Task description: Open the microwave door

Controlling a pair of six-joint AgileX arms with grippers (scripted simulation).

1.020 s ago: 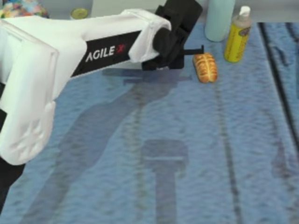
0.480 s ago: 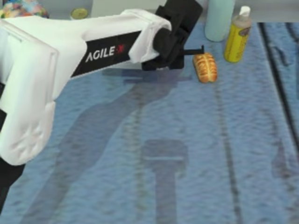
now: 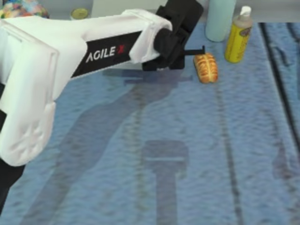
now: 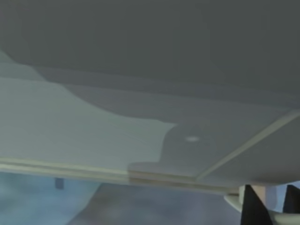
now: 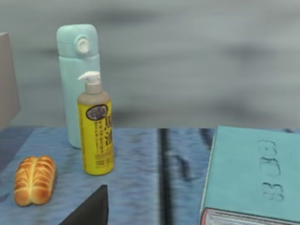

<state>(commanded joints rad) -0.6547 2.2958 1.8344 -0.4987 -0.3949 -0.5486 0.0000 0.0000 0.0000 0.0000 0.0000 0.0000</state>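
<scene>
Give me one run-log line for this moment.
left arm: reaching to the microwave at table's far edge | left wrist view: filled by grey microwave surface | right arm: out of top view | nearby: bread, yellow pump bottle

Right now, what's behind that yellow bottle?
A pale blue flask stands upright behind the yellow bottle, toward the back wall. The bottle covers part of the flask's lower side, so whether they touch cannot be seen.

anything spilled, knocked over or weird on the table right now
Nothing stands out. The yellow pump bottle and pale blue flask stand upright, the bread loaf lies flat and the teal book lies closed; no spill shows.
</scene>
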